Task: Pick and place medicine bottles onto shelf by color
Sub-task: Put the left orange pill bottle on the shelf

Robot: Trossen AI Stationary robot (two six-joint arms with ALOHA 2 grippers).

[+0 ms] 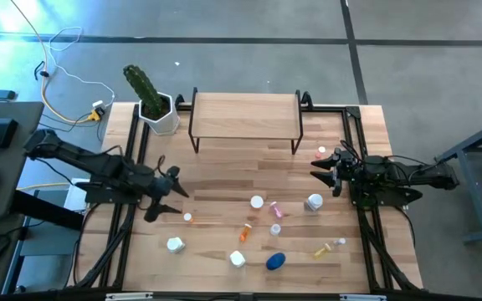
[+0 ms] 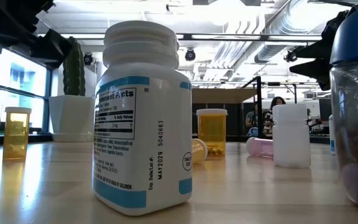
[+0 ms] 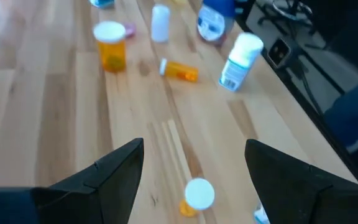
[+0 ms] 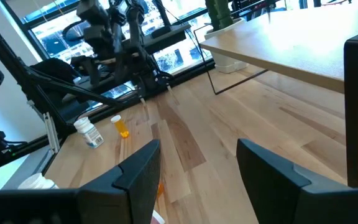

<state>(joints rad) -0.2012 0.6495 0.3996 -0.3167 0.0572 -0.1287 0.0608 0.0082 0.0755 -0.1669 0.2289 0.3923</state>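
- A white hexagonal plant pot [image 1: 161, 116] holding a green cactus [image 1: 143, 88] stood at the bench's [image 1: 224, 180] rear left corner, beside the shelf [image 1: 245, 113].
- The shelf, pale wooden top on thin black legs, carried nothing.
- The left claw [image 1: 171, 194] hovered released over the bench's left side, just beside a small orange bottle [image 1: 188, 217].
- Medicine bottles [image 1: 258, 201] lay scattered across the front: white, orange, pink, yellowish, one round blue bottle [image 1: 275, 261]; an amber one showed pills inside.
- The right claw [image 1: 325, 170] hung released, grasping nothing.
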